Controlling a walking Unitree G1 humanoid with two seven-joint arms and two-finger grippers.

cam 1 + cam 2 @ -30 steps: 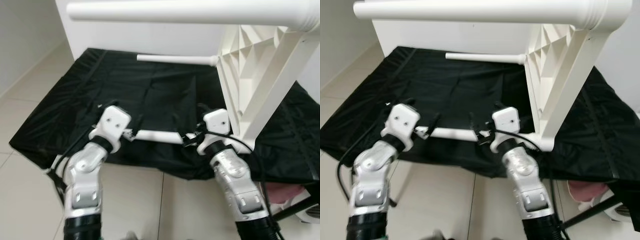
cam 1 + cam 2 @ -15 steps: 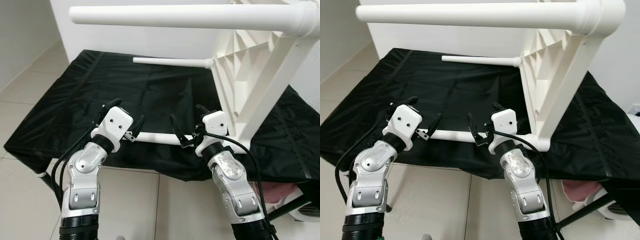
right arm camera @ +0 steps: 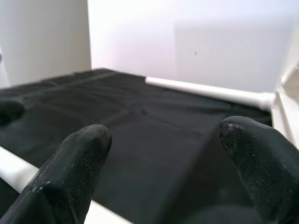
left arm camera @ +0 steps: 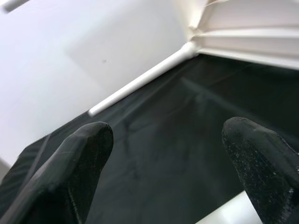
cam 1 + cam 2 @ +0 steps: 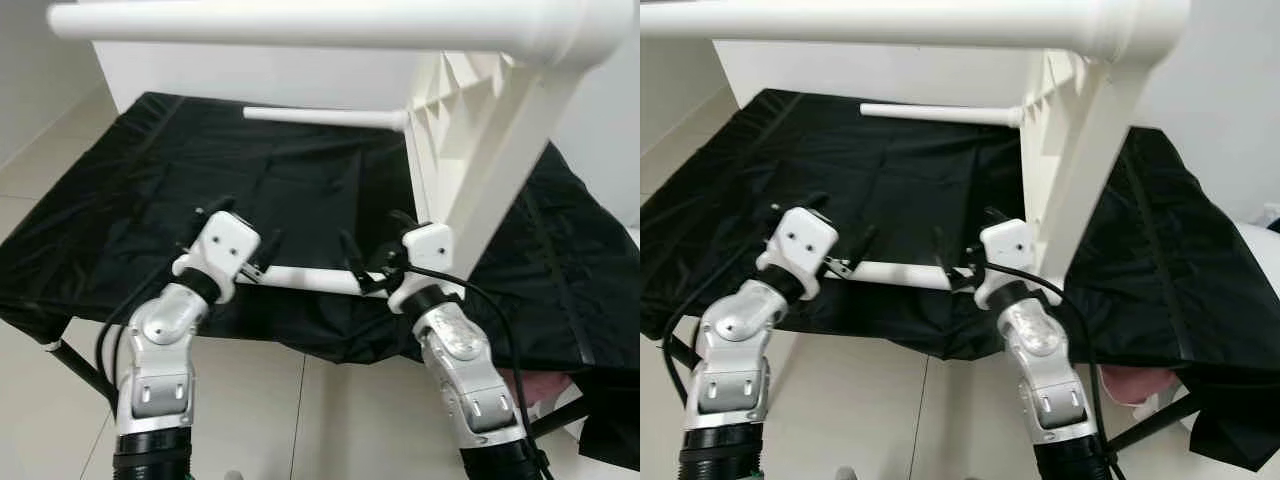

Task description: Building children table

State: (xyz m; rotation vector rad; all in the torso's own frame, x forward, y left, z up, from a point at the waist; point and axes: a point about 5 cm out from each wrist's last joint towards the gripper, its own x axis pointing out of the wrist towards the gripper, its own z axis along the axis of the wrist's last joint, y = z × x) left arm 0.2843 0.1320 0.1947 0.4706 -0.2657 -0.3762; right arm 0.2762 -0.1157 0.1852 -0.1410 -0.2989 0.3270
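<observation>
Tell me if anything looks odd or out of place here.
The white table lies tipped on its side on the black sheet, so its legs run level instead of upright. The left gripper and right gripper, jaws open, bracket the lowest leg. No damage shows.

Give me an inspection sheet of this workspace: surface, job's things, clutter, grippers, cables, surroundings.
Surface: black fabric sheet spread out, creased, its near edge hanging over pale floor tiles.
Job's things: white plastic children's table on its side, ribbed underside showing, legs sticking out level; the lowest white leg lies between the grippers.
Clutter: pink item on the floor under the sheet's right edge; kind unclear.
Grippers: left gripper open at the leg's free end; right gripper open above the leg near the table.
Cables: black cables run along both arms.
Surroundings: white wall behind.
</observation>
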